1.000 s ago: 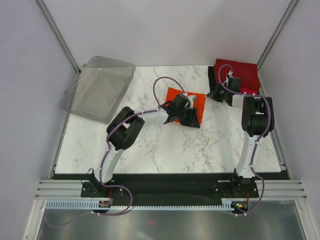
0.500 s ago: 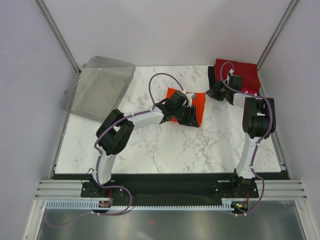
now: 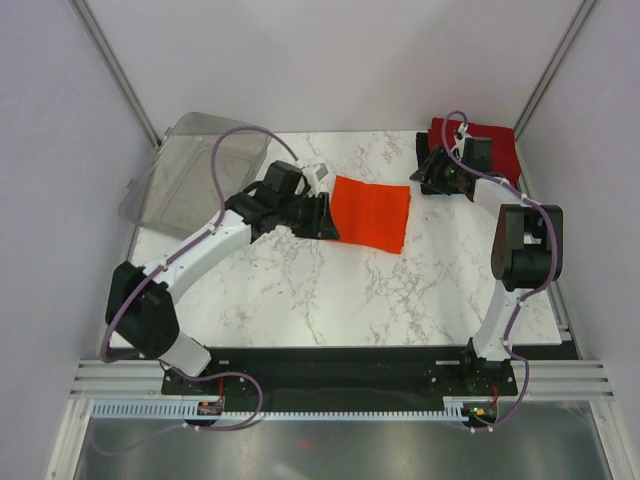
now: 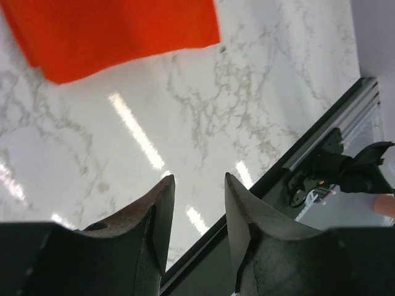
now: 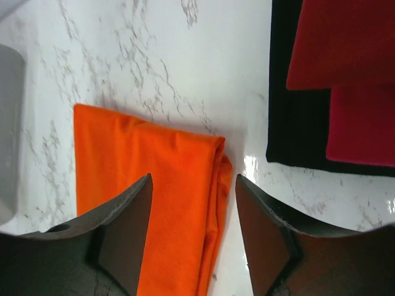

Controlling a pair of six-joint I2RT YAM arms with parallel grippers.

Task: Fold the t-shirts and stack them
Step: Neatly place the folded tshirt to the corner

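Left hand [image 4: 199,179] released, empty; arm stretched far out, high over the desk [image 3: 330,290], with the folded orange shirt [image 3: 372,212] flat just ahead of its fingers. Right hand [image 5: 192,179] released, empty, pointing down above that shirt's edge. Just to its side lies the black shirt [image 5: 290,92], with the dark red shirt [image 5: 345,37] and pinkish-red shirt [image 5: 364,123] on top.

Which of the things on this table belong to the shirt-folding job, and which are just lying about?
Part of the job: orange shirt, dark red shirt, pinkish-red shirt, black shirt.
Just lying about: clear bin.
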